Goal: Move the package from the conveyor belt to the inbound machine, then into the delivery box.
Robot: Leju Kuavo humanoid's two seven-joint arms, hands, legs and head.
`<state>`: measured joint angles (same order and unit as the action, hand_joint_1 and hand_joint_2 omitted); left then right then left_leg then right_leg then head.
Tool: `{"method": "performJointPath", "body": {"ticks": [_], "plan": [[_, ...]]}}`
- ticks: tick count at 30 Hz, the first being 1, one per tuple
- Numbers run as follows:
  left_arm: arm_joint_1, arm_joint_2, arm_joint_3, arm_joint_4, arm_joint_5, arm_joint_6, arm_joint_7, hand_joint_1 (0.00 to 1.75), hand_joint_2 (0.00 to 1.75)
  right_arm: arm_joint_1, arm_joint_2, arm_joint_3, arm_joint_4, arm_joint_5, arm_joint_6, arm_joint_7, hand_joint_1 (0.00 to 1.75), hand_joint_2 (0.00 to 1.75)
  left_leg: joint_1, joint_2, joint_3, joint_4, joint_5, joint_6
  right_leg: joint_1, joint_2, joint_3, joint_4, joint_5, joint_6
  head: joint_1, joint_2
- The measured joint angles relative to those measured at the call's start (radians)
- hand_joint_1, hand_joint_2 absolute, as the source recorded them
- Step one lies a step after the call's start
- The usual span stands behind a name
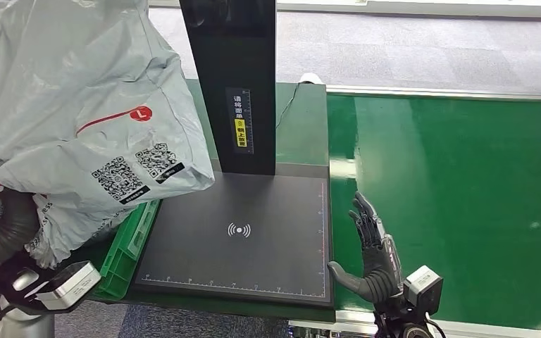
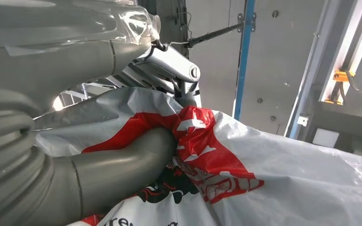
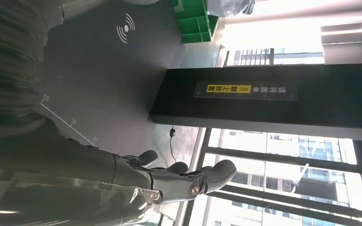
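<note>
crinkled glossy plastic package (image 1: 91, 120), matt black machine pad (image 1: 253, 239)

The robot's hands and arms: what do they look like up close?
The right hand has slim dark grey fingers with silvery metal parts and a thick grey thumb. A small white-and-black camera box sits at its wrist, with thin dark cables beside it. The left hand shows a smooth thick grey thumb, a ribbed grey cover, and glossy clear wrap over the silver arm.

High head view downward; close wrist views; scanner pad (image 1: 239, 239) shared with right wrist
</note>
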<state>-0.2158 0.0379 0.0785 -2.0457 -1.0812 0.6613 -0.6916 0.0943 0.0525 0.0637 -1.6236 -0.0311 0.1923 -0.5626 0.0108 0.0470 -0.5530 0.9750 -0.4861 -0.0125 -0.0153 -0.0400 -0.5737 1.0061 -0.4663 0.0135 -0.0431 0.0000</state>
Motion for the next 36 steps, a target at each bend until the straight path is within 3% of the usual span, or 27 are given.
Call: {"method": "performJointPath", "body": {"ticks": [13, 15, 18, 22, 28, 36], "plan": [[-0.037, -0.01, 0.029, -0.197, 0.118, -0.004, 0.025, 1.75, 1.75, 0.005, -0.002, 0.0, -0.002, -0.011, -0.016, 0.007, 0.0, 1.75, 0.0, -0.001, 0.001, 0.0, 0.0, 0.0, 0.0, -0.001, -0.001, 0.0, 0.0, 0.0, 0.0, 0.0], [-0.07, 0.006, 0.049, -0.101, 0.065, -0.023, 0.153, 1.75, 1.75, 0.021, 0.001, -0.001, -0.014, 0.003, -0.026, 0.01, 0.0, 1.75, 0.0, -0.004, 0.002, 0.0, 0.0, 0.0, 0.0, -0.004, 0.0, -0.001, -0.001, 0.0, 0.0, 0.0], [-0.142, 0.056, 0.093, 0.156, -0.012, -0.08, 0.442, 1.75, 1.75, 0.053, 0.011, -0.005, -0.047, 0.031, -0.033, 0.014, 0.0, 1.75, 0.001, -0.004, 0.002, 0.0, 0.002, -0.001, 0.001, -0.006, 0.001, 0.0, 0.0, -0.003, 0.0, 0.0], [-0.236, 0.117, 0.143, 0.442, -0.04, -0.189, 0.619, 1.75, 1.75, 0.082, 0.018, -0.018, -0.077, 0.048, -0.02, 0.02, 0.0, 1.75, 0.002, 0.001, 0.001, 0.0, 0.004, -0.003, 0.003, -0.001, 0.0, 0.001, 0.002, -0.005, 0.0, 0.0], [-0.3, 0.176, 0.181, 0.714, -0.086, -0.318, 0.726, 1.75, 1.75, 0.091, 0.019, -0.03, -0.089, 0.059, 0.002, 0.021, 0.0, 1.75, 0.002, 0.003, 0.0, 0.0, 0.003, -0.003, 0.003, 0.001, -0.001, 0.001, 0.002, -0.005, 0.0, 0.0], [-0.308, 0.212, 0.187, 0.839, -0.107, -0.362, 0.751, 1.75, 1.75, 0.09, 0.024, -0.031, -0.089, 0.064, 0.008, 0.021, 0.0, 1.75, 0.002, 0.003, -0.002, 0.0, 0.003, -0.003, 0.003, 0.001, -0.003, 0.001, 0.002, -0.005, 0.0, 0.0]]}}
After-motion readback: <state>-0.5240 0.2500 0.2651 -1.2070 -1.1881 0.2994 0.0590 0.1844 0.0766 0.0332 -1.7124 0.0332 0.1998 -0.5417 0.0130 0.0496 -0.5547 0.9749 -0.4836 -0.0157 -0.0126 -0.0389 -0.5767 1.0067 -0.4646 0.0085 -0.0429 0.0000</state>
